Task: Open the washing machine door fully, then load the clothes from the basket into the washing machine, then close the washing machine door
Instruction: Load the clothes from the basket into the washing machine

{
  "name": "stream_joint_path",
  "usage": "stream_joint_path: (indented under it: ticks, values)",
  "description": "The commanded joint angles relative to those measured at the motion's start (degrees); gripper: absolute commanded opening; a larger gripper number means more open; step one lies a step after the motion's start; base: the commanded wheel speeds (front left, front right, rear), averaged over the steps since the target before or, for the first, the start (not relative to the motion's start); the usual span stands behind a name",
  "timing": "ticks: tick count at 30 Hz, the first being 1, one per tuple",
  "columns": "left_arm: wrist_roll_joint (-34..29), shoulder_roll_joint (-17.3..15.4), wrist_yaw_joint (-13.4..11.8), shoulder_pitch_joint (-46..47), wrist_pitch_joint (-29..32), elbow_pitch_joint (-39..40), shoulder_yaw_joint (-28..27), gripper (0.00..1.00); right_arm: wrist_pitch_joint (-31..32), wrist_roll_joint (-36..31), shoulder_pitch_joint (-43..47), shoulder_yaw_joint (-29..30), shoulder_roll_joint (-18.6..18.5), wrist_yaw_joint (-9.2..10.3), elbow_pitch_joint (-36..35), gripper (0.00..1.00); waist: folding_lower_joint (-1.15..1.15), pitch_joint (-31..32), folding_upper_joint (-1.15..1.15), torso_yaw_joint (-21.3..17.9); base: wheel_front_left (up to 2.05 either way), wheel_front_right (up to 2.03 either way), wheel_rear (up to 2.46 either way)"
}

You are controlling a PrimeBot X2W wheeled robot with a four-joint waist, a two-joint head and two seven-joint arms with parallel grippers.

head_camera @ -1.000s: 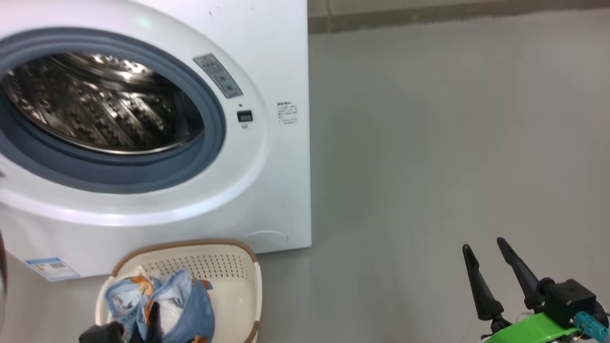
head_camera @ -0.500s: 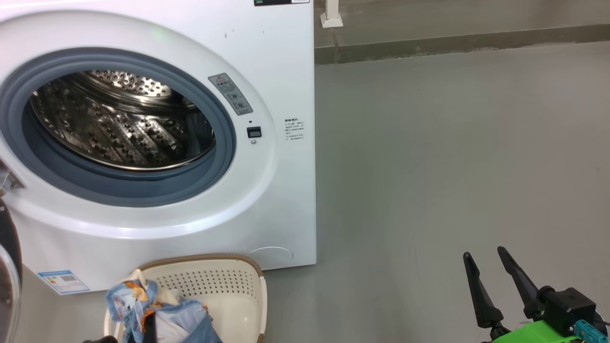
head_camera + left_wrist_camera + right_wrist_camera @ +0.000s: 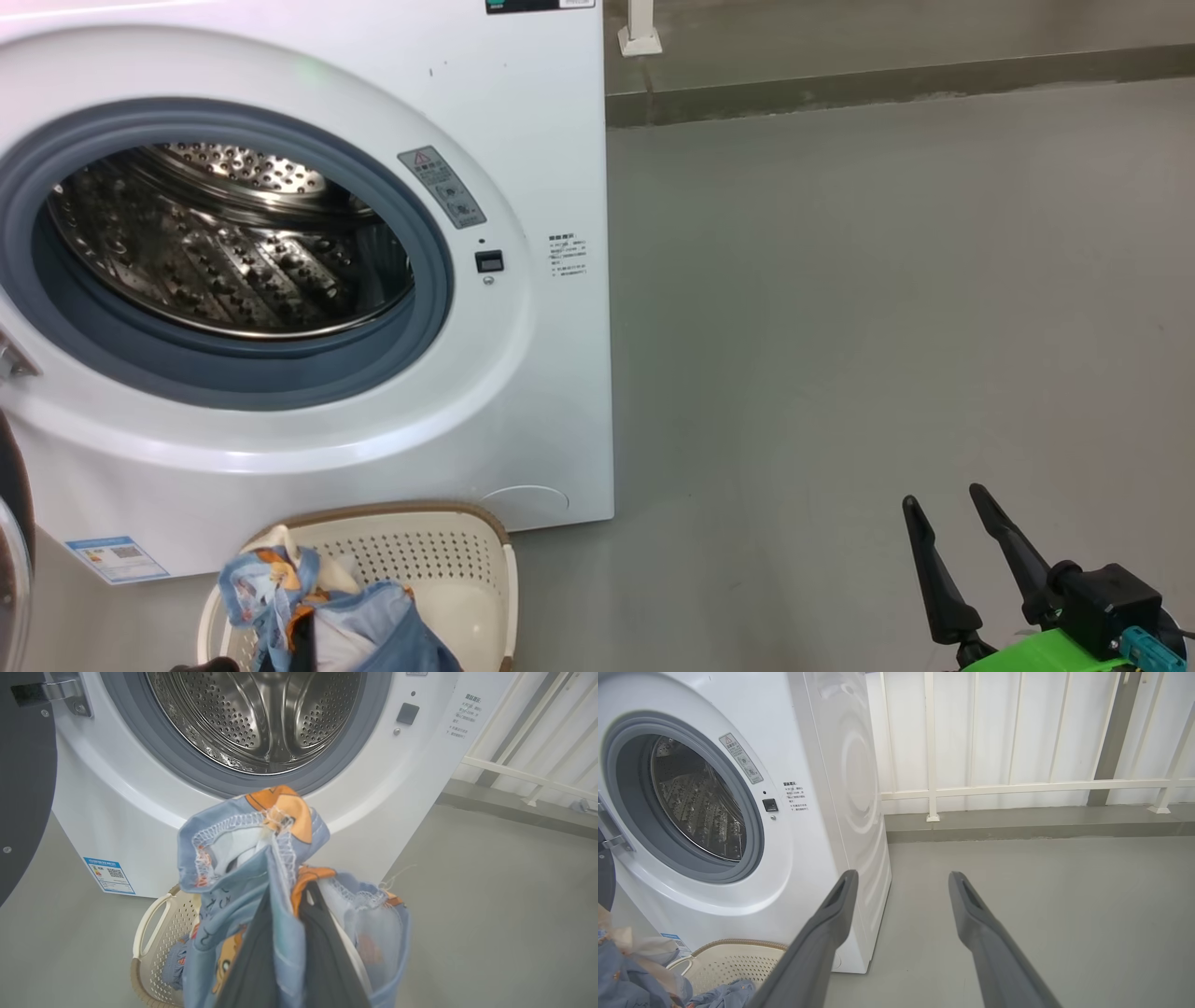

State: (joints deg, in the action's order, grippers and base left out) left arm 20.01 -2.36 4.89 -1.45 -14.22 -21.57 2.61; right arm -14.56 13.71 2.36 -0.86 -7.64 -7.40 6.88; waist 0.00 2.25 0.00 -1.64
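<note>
Left gripper [image 3: 289,895]: our fingers clamped on the clothes [image 3: 252,858], one blue bundle held over the basket [image 3: 156,933], below the drum mouth. More blue cloth lies inside the basket, which stands just beside the washing machine [image 3: 551,140]. Washing machine door [image 3: 23,788]: swung open at our left. Right gripper [image 3: 945,499]: our fingers apart, over grey floor [image 3: 840,327].

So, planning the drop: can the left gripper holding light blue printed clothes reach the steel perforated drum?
Probably yes: the drum gapes ahead of left gripper and clothes, door swung aside.
</note>
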Motion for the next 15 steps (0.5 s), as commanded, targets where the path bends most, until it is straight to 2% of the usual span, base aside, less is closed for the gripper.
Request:
stream_joint_path:
  ticks: [1, 15]
  values:
    - [0.6, -0.5, 0.3, 1.2, -0.8, 1.6, -1.8, 0.0, -0.4, -0.5, -1.0, -1.4, -1.0, -0.09, -1.2, 1.0, 0.0, 0.1, 0.0, -0.1, 0.0, 0.0, 0.0]
    - [1.3, -0.5, 0.9, 2.9, -0.8, 3.4, -3.8, 0.0, -0.4, -0.5, -1.3, -1.8, -1.2, -0.09, -1.4, 1.0, 0.0, -1.4, 0.0, -0.9, 0.0, 0.0, 0.0]
